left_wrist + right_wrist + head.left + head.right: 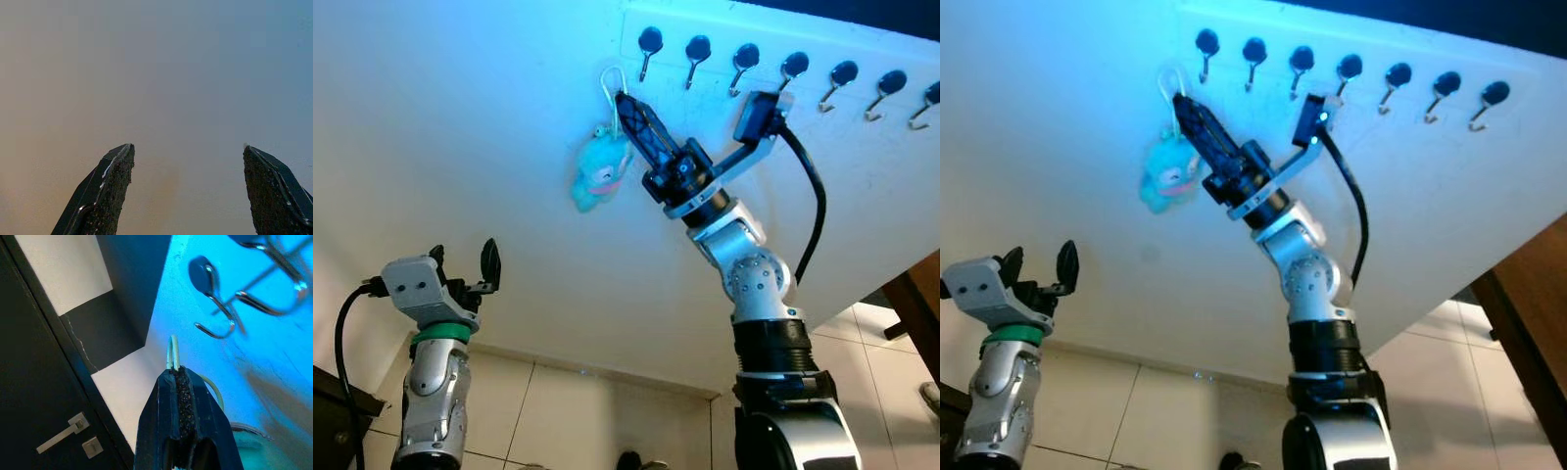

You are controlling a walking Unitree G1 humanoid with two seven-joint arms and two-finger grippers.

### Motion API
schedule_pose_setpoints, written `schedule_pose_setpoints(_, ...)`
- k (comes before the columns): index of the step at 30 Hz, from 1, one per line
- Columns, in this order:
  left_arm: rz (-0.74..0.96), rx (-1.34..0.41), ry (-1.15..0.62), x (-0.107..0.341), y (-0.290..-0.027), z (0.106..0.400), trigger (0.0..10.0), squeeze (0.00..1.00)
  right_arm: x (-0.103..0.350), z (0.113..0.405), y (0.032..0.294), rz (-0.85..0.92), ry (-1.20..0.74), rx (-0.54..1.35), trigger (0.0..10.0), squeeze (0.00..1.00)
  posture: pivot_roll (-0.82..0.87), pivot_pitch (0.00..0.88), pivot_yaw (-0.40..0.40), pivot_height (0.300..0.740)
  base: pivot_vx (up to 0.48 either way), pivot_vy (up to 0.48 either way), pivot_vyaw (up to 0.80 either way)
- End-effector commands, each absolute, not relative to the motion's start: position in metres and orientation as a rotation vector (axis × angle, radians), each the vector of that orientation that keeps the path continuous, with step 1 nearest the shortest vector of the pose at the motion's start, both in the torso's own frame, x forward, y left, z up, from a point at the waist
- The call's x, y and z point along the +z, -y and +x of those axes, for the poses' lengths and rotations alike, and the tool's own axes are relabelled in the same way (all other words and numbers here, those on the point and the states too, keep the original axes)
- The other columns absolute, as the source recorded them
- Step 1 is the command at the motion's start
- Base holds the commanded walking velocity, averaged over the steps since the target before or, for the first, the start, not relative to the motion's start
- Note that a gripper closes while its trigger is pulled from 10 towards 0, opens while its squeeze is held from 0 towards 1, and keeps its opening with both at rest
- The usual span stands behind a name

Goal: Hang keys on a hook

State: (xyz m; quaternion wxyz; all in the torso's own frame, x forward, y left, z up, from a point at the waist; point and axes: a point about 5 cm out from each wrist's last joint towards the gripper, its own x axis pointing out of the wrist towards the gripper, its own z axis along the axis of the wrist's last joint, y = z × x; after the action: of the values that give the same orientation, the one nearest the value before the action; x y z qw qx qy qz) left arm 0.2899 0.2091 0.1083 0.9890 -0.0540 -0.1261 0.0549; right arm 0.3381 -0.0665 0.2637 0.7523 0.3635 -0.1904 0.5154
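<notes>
A white wall tinted blue by the light fills the view ahead, with a row of small metal hooks on round black bases running along its upper part. The robot's silver right arm reaches up and leftward to the wall, and the right gripper has its two long black fingers pressed together, pinching a thin pale wire key loop. The loop stands above the fingertips, just below and to the left of the leftmost black-based hook, and is apart from it. A fluffy turquoise plush charm hangs down from the loop, lying against the wall beside the gripper's fingers (any keys themselves cannot be made out).

In the right wrist view, the closed fingers hold the pale loop at their tips, with a curved silver hook close above it on the blue-lit wall, and a dark door with a silver lever handle off to the side.

The left gripper is raised low on the left, well apart from the hooks, its fingers spread wide. The left wrist view shows its two black fingertips far apart against plain wall. Pale floor tiles lie below.
</notes>
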Motion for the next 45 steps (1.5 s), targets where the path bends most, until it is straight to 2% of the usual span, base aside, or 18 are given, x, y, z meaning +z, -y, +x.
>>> schedule_pose_setpoints(1,-0.113,0.103,0.241,0.104,-0.207,0.289,10.0,0.00,0.264,0.336,0.067,0.814,0.429,1.120,10.0,0.00,0.22,0.099,-0.025,0.740,0.000,0.000,0.00)
schedule_pose_setpoints(10,-0.117,0.086,0.243,0.105,-0.204,0.293,10.0,0.00,0.261,0.336,0.077,0.819,0.439,1.059,10.0,0.00,0.21,0.096,-0.013,0.740,0.000,0.000,0.00)
schedule_pose_setpoints(24,-0.118,0.070,0.259,0.110,-0.201,0.296,10.0,0.00,0.272,0.342,0.074,0.819,0.455,1.050,10.0,0.00,0.21,0.096,-0.011,0.740,0.000,0.000,0.00)
schedule_pose_setpoints(45,-0.120,0.056,0.255,0.109,-0.200,0.297,10.0,0.00,0.285,0.325,0.076,0.817,0.524,1.144,10.0,0.00,0.20,0.097,-0.003,0.740,0.000,0.000,0.00)
